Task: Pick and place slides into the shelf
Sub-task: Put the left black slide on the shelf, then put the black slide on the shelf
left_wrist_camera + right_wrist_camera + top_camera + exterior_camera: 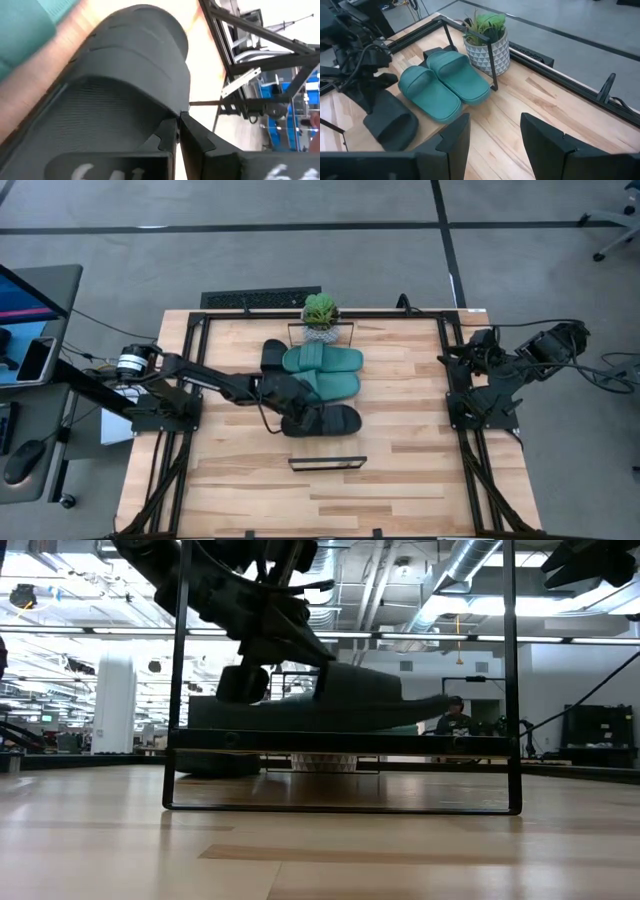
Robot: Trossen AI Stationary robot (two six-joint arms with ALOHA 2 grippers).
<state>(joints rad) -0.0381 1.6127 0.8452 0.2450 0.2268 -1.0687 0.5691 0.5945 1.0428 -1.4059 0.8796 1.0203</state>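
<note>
Black slide [325, 420] held on the shelf [405, 390], just in front of the two teal slides [322, 372] lying side by side there; second black slide [273, 355] at the left end of those, next to the potted plant [320, 316]. Placement step judged under way, last slide of four. Next move: lower flat, open, withdraw without nudging the teal pair. Left gripper [290, 417] over the slide's heel end, jaws narrow, clamped on its edge, arm stretched low across the desk [250, 500]. Right gripper [470, 360] parked well right of the shelf, jaws part open, empty.
</note>
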